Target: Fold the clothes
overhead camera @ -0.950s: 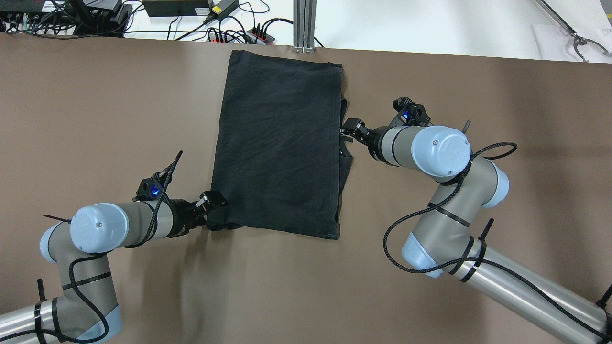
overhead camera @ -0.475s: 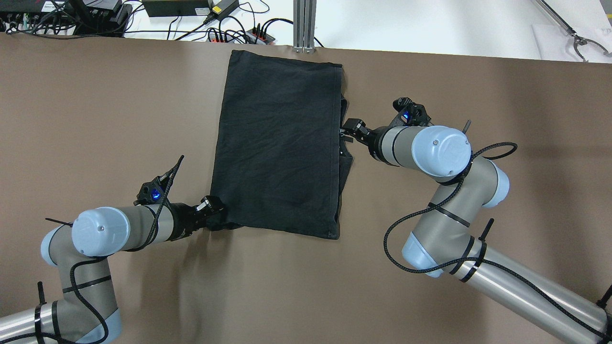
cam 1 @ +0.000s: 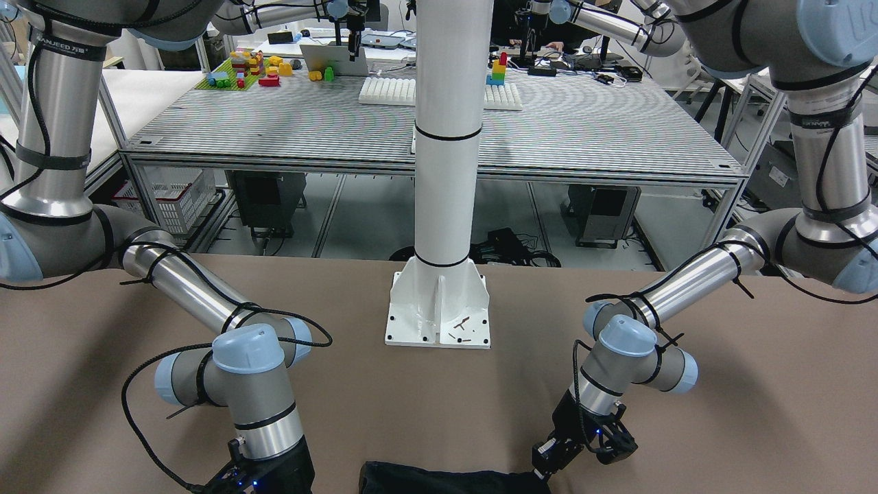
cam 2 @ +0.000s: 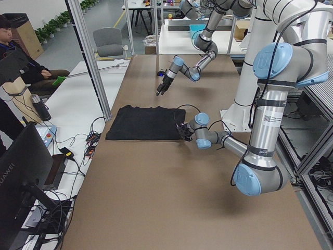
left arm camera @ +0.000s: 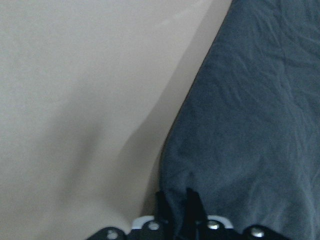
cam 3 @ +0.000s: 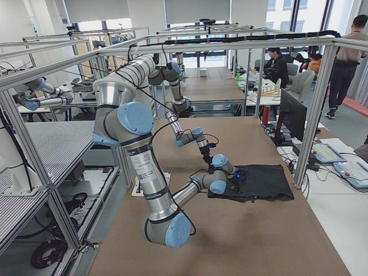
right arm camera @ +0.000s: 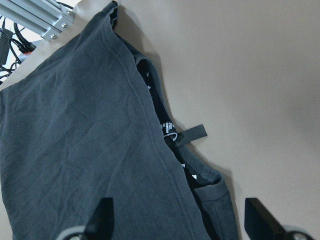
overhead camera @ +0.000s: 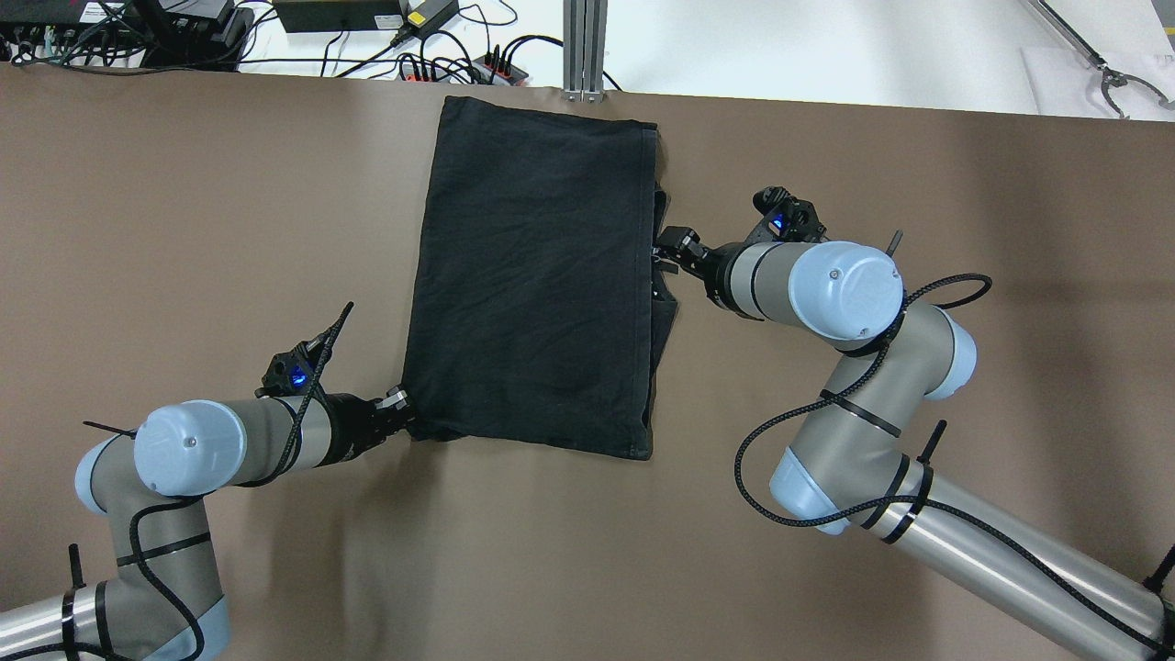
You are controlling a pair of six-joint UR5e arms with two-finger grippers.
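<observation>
Look for the clothes (overhead camera: 537, 275) at the middle of the worktop's (overhead camera: 184, 229) far edge: black, matte, spread flat and folded over itself. Far hem right at that edge beside an aluminium post (overhead camera: 585, 46), near hem well short of the robot's edge. Note a lower layer peeking out along the right-hand side, with a small dark tab (right arm camera: 191, 133) sticking out past the seam. Find the left gripper (overhead camera: 404, 418) low at the near left corner of the fabric, fingers (left arm camera: 193, 212) pinched together with that corner caught between them. Find the right gripper (overhead camera: 664, 250) at the middle of the right-hand side, hovering well above the fabric's edge, with fingers (right arm camera: 102, 220) spread wide and nothing between them. From the front-facing view, see only the near hem at the bottom of the frame, well apart from the white pillar's base plate (cam 1: 439, 322) at the robot's edge of the worktop. Beyond the far edge, note cables (overhead camera: 441, 55) on a white surface.
</observation>
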